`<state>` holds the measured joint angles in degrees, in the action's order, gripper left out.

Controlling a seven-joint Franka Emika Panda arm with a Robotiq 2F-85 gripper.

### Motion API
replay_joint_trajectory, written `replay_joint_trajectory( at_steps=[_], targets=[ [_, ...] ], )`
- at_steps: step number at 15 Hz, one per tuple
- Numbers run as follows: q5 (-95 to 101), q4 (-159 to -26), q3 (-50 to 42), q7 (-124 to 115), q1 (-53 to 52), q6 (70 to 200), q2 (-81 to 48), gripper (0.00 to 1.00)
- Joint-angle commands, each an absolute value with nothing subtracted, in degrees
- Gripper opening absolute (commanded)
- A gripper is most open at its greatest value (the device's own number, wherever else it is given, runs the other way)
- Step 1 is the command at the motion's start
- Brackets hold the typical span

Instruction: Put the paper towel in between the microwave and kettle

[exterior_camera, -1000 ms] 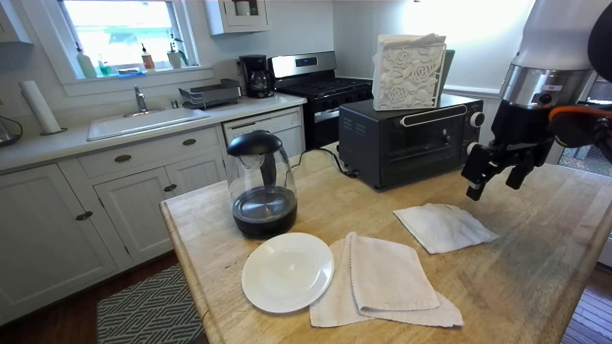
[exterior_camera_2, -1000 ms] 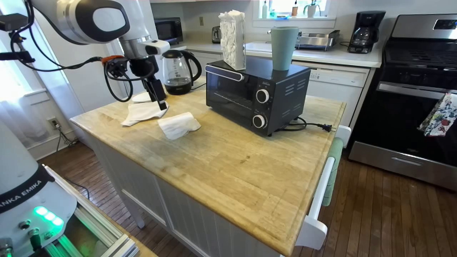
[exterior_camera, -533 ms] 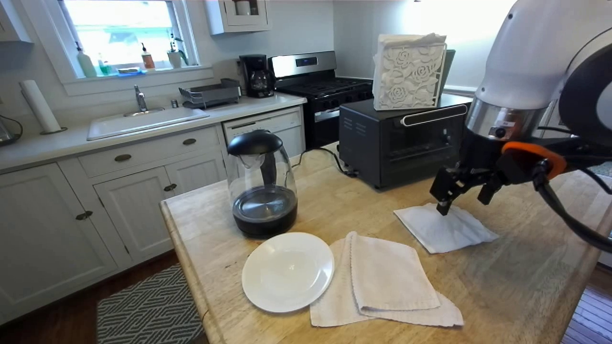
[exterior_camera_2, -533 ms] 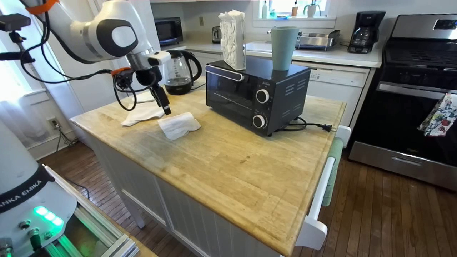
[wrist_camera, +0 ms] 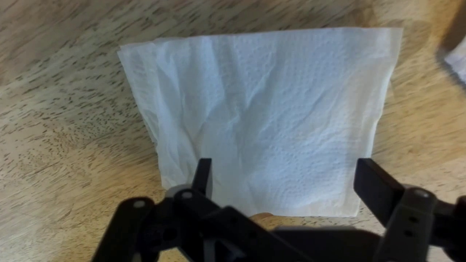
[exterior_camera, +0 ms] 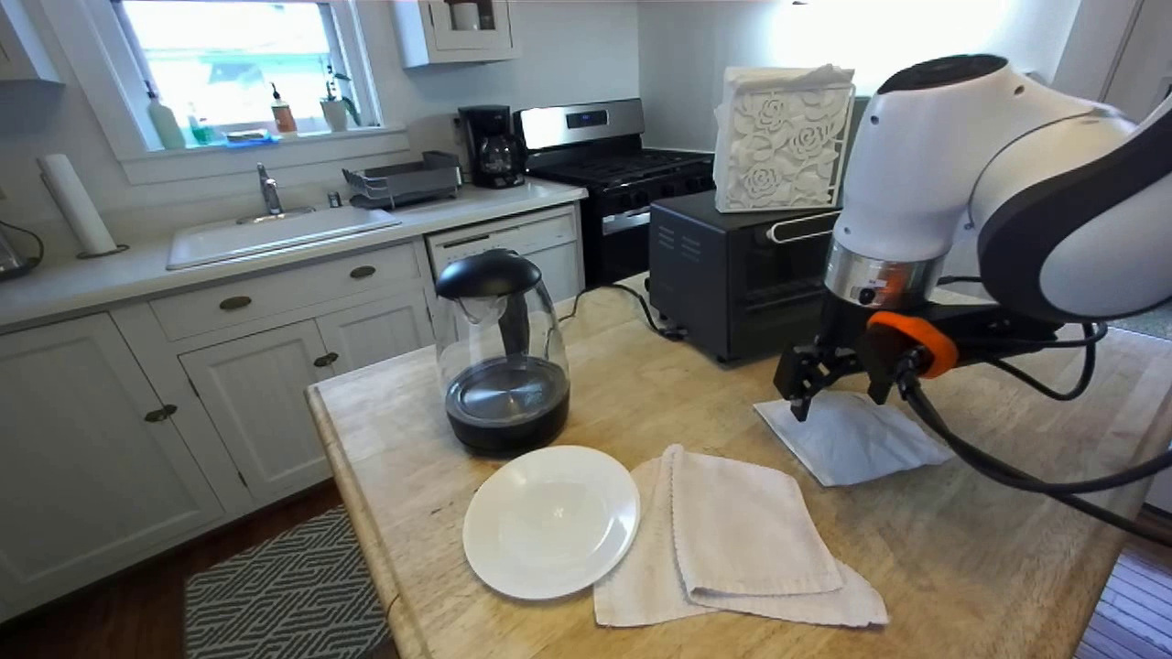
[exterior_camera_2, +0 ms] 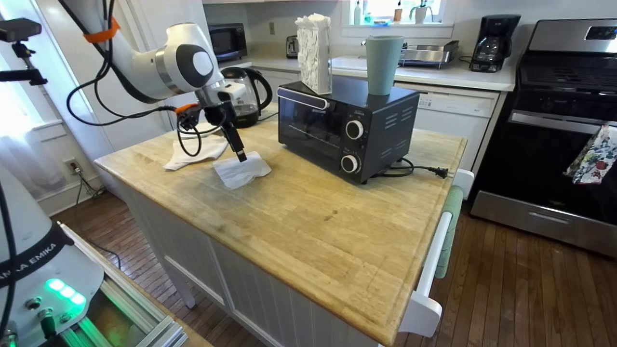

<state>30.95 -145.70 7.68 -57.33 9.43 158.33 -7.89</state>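
Since the earlier frames the arm [exterior_camera: 902, 174] has carried the gripper [wrist_camera: 284, 167] lower and farther in from the long edge of the table [exterior_camera_2: 318, 241] beside the robot's base [exterior_camera_2: 29, 217]; the things on the tabletop lie as they did. The jaws stand wide apart, their black fingers [wrist_camera: 376, 189] over one side of the paper towel [wrist_camera: 276, 102]; whether the tips touch it I cannot tell. The wrist bends so that the gripper points down at a slant, the smooth white links reaching in over that long edge. The paper towel lies on the streaked wood in front of the microwave [exterior_camera_2: 332, 118], a thin, squarish white sheet, creased, embossed with small dots, layered along one margin. Toward the short edge lie a folded cream cloth [exterior_camera: 760, 531] with a ridged border and, just beside it, a glossy round plate [exterior_camera: 549, 522]. The kettle [exterior_camera: 508, 394], rounded clear glass with a black lid and dark base, stands near the corner where that short edge meets the far long edge. The microwave, black and boxy with a glass door and round knobs, bears a white napkin holder [exterior_camera: 783, 137] patterned with roses and a tapered pale green cup [exterior_camera_2: 384, 62].
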Motion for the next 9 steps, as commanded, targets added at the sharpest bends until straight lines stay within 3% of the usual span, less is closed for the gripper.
replay_joint_trajectory(
  at_steps=[1,3,4,6,9],
  targets=[
    [32.49,-140.55,6.7,-60.78,8.73,157.75,-14.13,1.0],
    [30.59,-138.96,6.97,-59.62,9.21,157.72,-16.33,0.95],
    [30.41,-138.29,6.93,-59.56,9.27,157.87,-17.23,0.74],
    [25.69,-137.62,0.42,-56.63,2.39,158.23,-18.02,0.69],
    [20.79,-137.01,-1.87,-54.65,-0.78,158.09,-18.11,0.46]
  ],
)
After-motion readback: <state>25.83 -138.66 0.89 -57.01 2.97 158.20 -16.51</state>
